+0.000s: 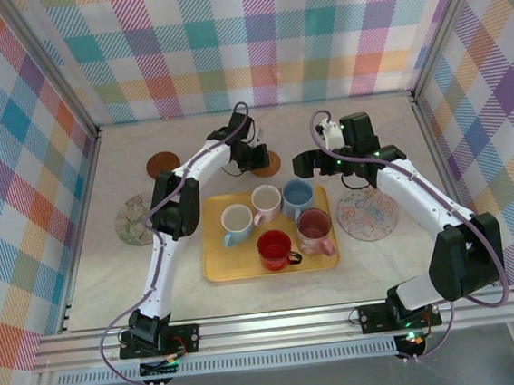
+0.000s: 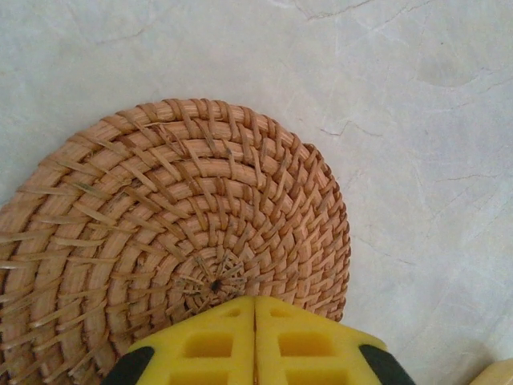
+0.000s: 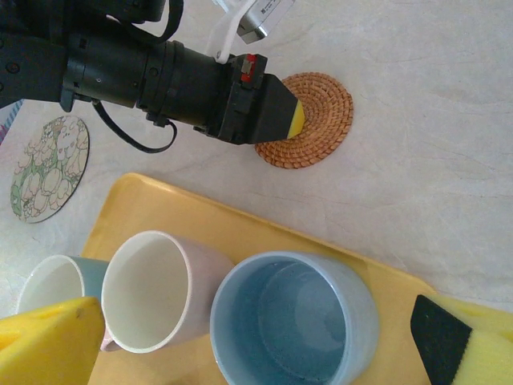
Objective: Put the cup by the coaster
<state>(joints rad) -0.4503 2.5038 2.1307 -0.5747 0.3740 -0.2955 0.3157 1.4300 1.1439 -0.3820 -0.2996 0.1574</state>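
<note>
Bright, even light; soft shadows.

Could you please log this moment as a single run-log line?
left gripper: shut, over woven coaster | right gripper: open, over blue cup | cup status: on yellow tray

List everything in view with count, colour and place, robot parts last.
tray: one, yellow, table centre
cups: five, on tray: red cup, blue cup, pale pink cup, teal cup, pink patterned cup
woven coaster: one, tan, beyond tray
brown coaster: one, dark brown, far left
floral coasters: two, green floral coaster left of tray, pale floral coaster right
left fingers: yellow, shut, over woven coaster
right fingers: yellow, open, above blue cup
</note>
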